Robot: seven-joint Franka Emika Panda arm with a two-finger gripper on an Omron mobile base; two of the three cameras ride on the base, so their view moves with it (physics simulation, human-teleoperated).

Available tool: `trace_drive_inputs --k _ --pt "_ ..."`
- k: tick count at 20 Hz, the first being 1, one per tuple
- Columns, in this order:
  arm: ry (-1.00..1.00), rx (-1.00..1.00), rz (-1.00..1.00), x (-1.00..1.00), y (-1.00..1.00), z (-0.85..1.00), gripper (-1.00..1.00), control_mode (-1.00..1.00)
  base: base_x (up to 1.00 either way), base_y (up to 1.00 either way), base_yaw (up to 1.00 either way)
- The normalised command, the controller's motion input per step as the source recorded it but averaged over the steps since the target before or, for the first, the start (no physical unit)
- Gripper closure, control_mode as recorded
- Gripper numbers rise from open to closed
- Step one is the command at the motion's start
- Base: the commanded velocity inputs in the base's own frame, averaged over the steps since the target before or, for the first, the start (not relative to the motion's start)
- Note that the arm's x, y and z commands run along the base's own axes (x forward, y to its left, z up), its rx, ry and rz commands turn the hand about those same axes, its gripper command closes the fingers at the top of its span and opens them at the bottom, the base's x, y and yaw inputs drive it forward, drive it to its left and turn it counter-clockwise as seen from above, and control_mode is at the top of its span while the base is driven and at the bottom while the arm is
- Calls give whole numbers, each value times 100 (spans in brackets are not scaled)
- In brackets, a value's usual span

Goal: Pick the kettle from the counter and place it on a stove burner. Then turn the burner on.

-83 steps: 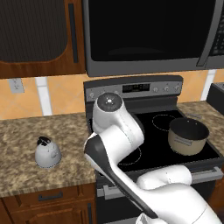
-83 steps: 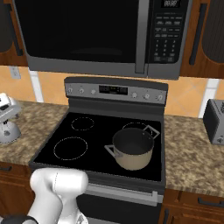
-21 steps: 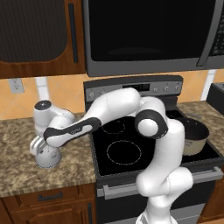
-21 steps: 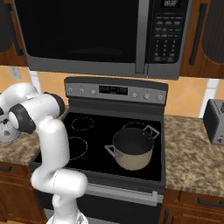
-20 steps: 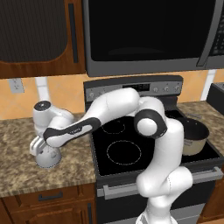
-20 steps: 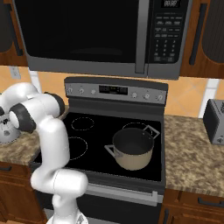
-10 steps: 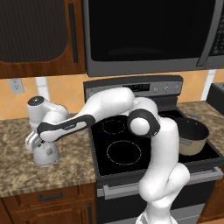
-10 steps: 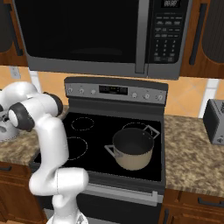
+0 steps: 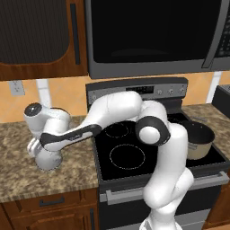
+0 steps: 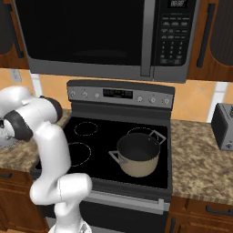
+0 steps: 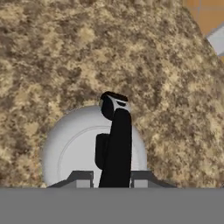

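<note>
The small round grey-white kettle (image 11: 94,148) sits on the speckled brown counter (image 11: 57,57), right under the hand (image 11: 111,177) (open or closed, I cannot tell). Lifting, placing and switching the burner remain.

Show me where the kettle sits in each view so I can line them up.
Left base view: kettle at far left on the granite counter, partly behind the arm's hand.
Right base view: a sliver at the left edge, behind the arm.
Hand view: low centre, black handle between the fingertips.
Shared landmark: the speckled counter left of the cooktop.
</note>
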Motion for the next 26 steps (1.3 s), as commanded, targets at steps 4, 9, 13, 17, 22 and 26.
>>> trace_drive_inputs --k 4,9,13,17,22,26 --pt "-71 -1 -7 -79 -81 11 100 -100 0 0 0" --pt "-60 -4 -24 -44 -100 25 100 -100 0 0 0" --pt "-35 -2 -30 -2 -100 31 100 -100 0 0 0" --pt "-8 1 -37 10 -100 36 100 -100 0 0 0" --pt "31 22 -43 12 -100 6 100 -100 0 0 0" --pt "53 26 -24 38 -91 0 100 -100 0 0 0"
